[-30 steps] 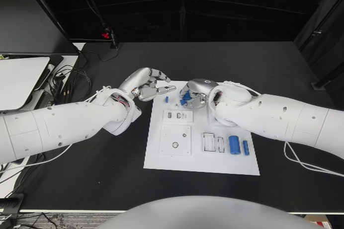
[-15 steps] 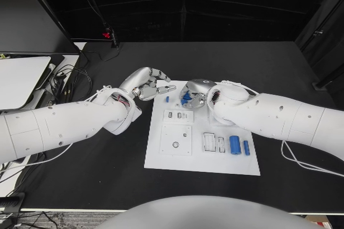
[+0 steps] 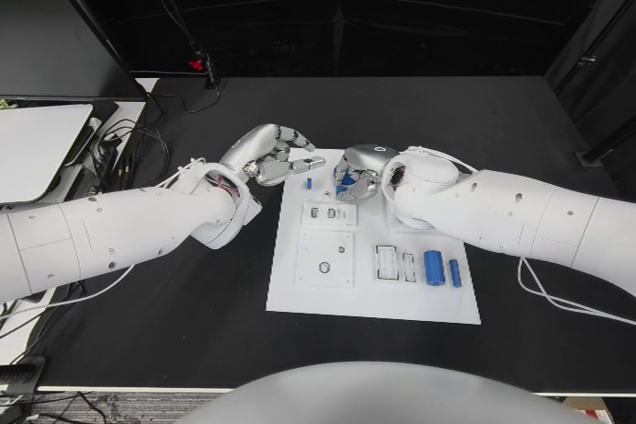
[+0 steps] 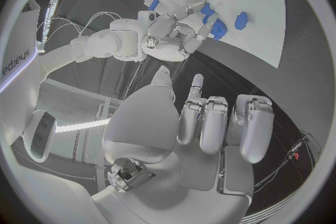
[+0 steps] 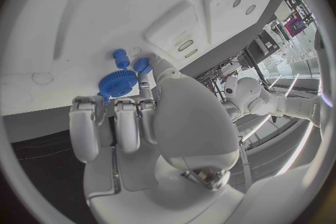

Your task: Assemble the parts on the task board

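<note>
My right hand [image 3: 356,185] sits over the board's [image 3: 332,295] far end, fingers around a blue gear [image 5: 116,83] — I'd seat it slowly. Left hand [image 3: 272,156] hovers beside, curled, holding nothing.

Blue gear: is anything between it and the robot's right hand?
Nothing visible. In the right wrist view the right hand's fingertips already reach the blue gear on the white task board, with no other part between them.

A white tabletop [image 3: 33,153] adjoins the black table [image 3: 530,130].
</note>
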